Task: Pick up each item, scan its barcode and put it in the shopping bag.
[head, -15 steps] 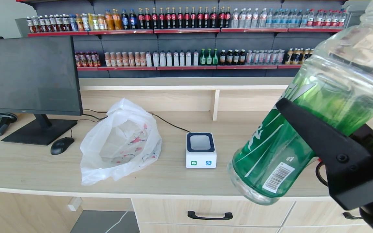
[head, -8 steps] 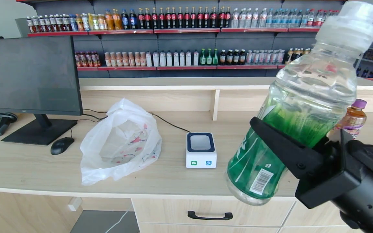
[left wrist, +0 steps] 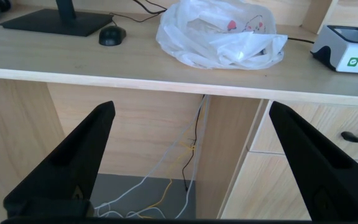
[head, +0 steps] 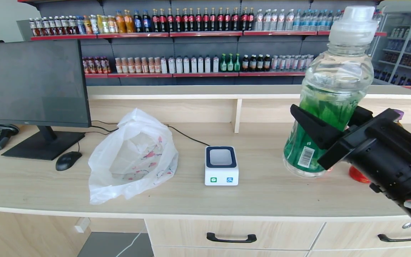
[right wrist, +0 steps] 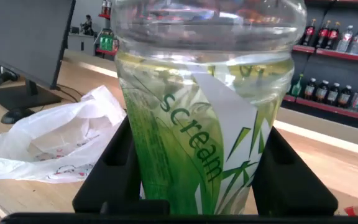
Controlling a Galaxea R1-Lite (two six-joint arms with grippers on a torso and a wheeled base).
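Note:
My right gripper (head: 328, 123) is shut on a clear bottle with a green label (head: 328, 103), held nearly upright above the counter's right side, barcode facing me. In the right wrist view the bottle (right wrist: 204, 118) sits between the two black fingers (right wrist: 120, 158). A white barcode scanner (head: 221, 165) stands on the counter to the left of the bottle. The white plastic shopping bag (head: 134, 155) lies open further left, also seen as the bag (left wrist: 219, 34) from the left wrist. My left gripper (left wrist: 191, 162) is open at about counter-top height, empty.
A monitor (head: 32, 85), a mouse (head: 68, 160) and a handheld scanner (head: 2, 136) occupy the counter's left end. An orange drink bottle (head: 359, 175) stands behind my right arm. Drawers with black handles (head: 231, 237) sit under the wooden counter (head: 191, 200). Drink shelves line the back wall.
The right arm has swung the green bottle from a steep tilt close to the camera to nearly upright, farther away and lower over the counter. The bag and scanner have not moved.

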